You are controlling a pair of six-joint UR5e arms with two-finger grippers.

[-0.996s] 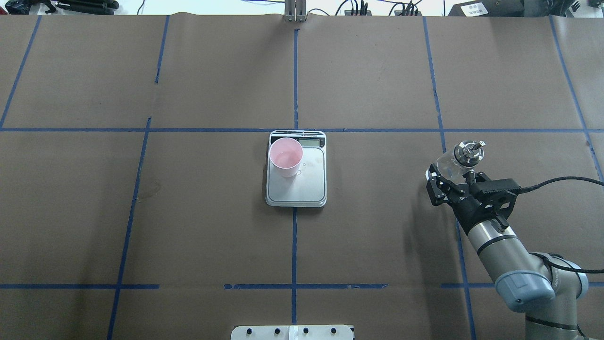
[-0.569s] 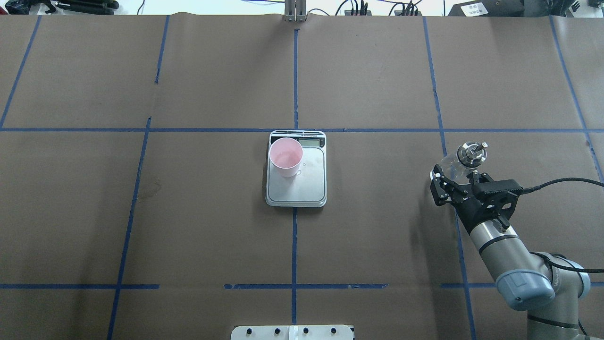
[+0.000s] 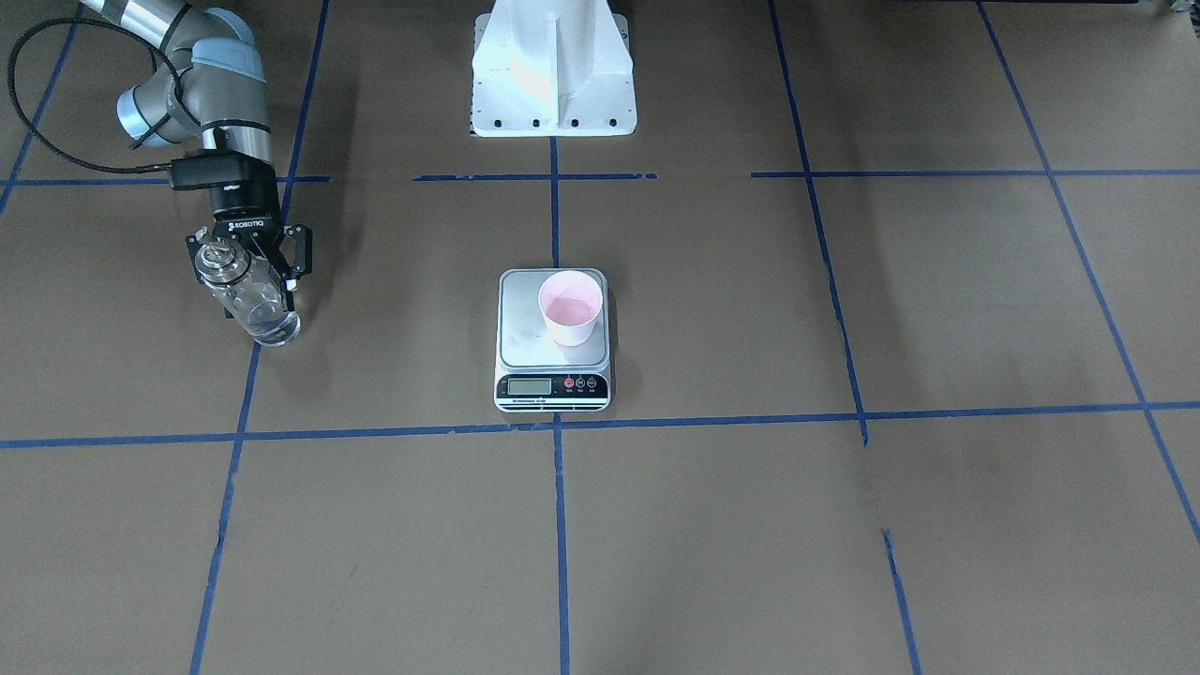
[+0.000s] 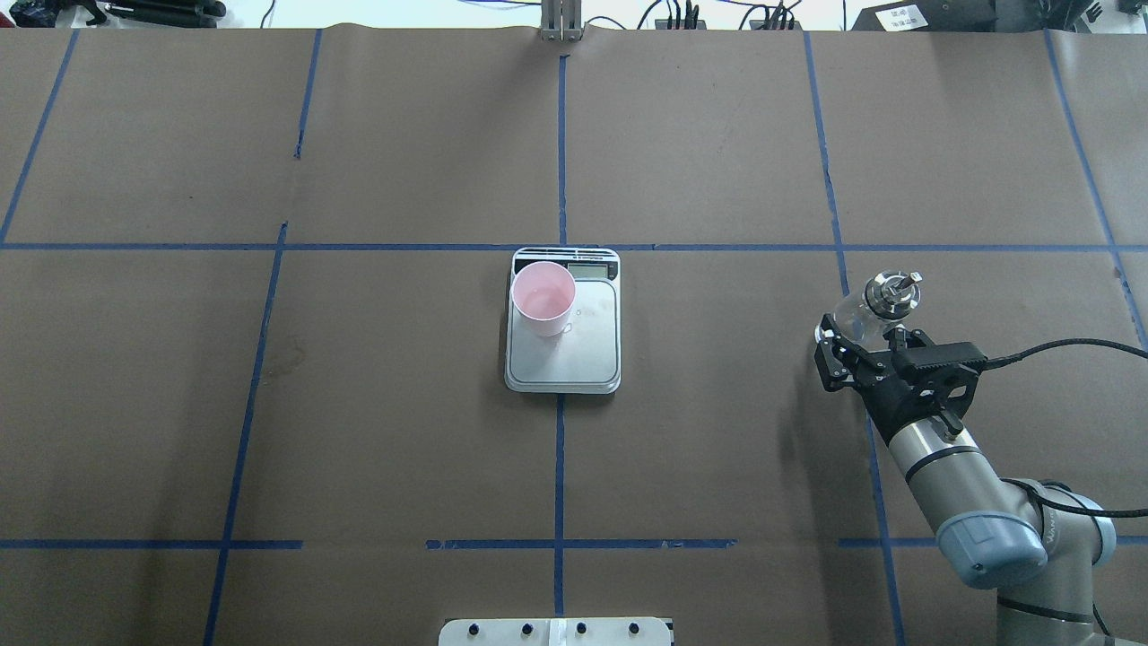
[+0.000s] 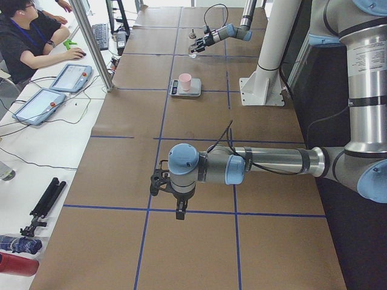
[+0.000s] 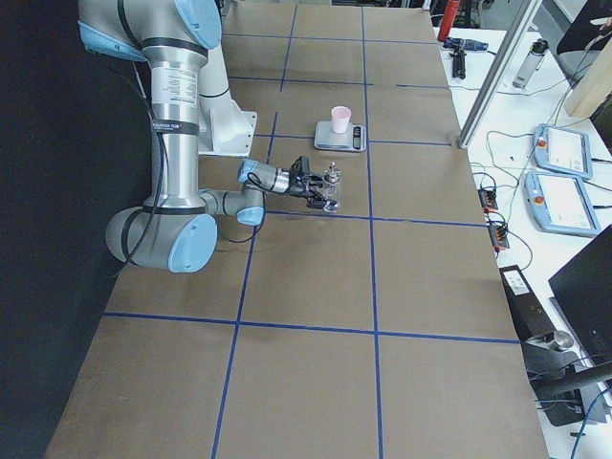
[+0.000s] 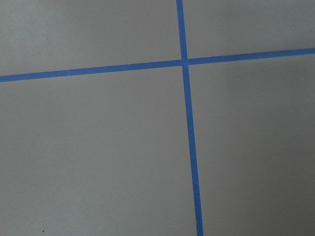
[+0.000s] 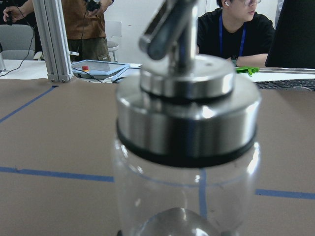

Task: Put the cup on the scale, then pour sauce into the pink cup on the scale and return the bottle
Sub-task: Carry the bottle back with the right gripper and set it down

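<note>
Cup (image 4: 543,296): sitting upright on the far-left part of the scale (image 4: 574,363), mid-tabletop, so its contents are being weighed.
Sauce (image 3: 570,307): lying as a shallow clear pool in the cup; pouring looks done.
Bottle (image 3: 253,305): standing upright towards the tabletop's right edge, well apart from the scale, apparently being returned.
Right fingers (image 4: 834,359): clamping the bottle's body from both sides so it is not tipping.
Left fingers (image 5: 157,181): hanging over bare tabletop near the left edge, out of the way; wide or narrow, I cannot tell.

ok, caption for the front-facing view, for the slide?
Cup on the scale; right gripper holds the bottle off to the side.
</note>
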